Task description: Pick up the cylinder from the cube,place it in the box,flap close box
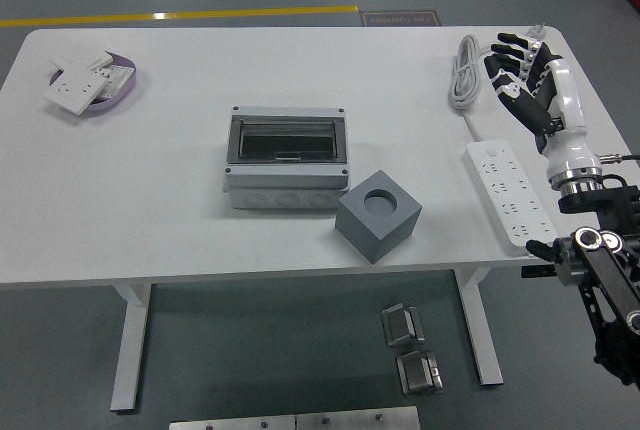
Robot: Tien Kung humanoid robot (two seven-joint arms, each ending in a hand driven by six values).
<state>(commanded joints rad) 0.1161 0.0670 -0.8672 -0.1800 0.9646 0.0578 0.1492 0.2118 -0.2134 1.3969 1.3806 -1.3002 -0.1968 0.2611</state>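
Observation:
A grey cube (378, 216) stands near the table's front edge, right of centre. A round grey shape (381, 202) shows in its top face; I cannot tell whether it is the cylinder or an empty hole. The grey box (288, 158) with a dark see-through flap sits just behind and left of the cube, and the flap looks down. My right hand (520, 72) hovers over the table's right side, far from the cube, with its fingers spread and holding nothing. The left arm is out of view.
A white power strip (510, 192) lies under my right forearm, with its coiled white cable (465, 75) behind it. A purple tray (95, 87) of white socket plates sits at the far left. Metal parts (410, 345) lie on the floor below.

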